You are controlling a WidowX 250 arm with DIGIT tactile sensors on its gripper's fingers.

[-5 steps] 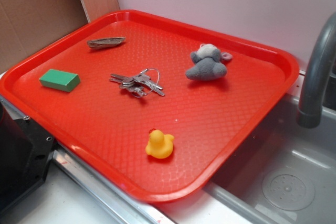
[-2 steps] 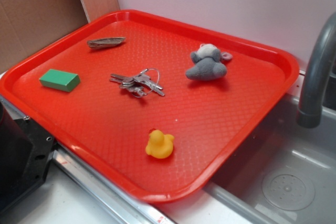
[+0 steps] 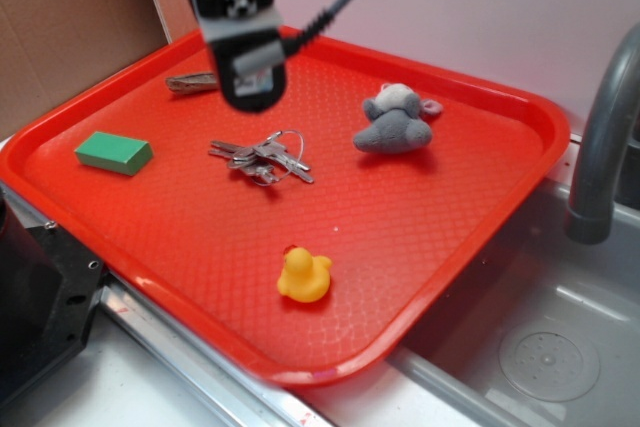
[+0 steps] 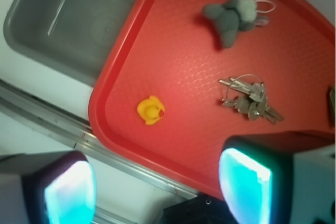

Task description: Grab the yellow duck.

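Observation:
The yellow duck (image 3: pixel 304 275) stands on the red tray (image 3: pixel 400 217) near its front edge, small and glossy with an orange beak. In the wrist view the duck (image 4: pixel 150 110) sits well ahead of the jaws, close to the tray (image 4: pixel 173 77) rim. My gripper (image 3: pixel 250 92) hangs in the air over the tray's back left part, far from the duck. The wrist view shows my gripper (image 4: pixel 157 192) open wide, its two pale-blue pads apart with nothing between them.
On the tray also lie a grey plush toy (image 3: pixel 395 122), a bunch of keys (image 3: pixel 262 157), a green block (image 3: pixel 113 152) and a brown flat piece (image 3: pixel 200 80). A grey faucet (image 3: pixel 605 147) and sink (image 3: pixel 540 347) are on the right. A black box (image 3: pixel 40 307) stands front left.
My gripper has come down into view from the top edge and now hangs over the tray's back left. The duck and the other things have not moved.

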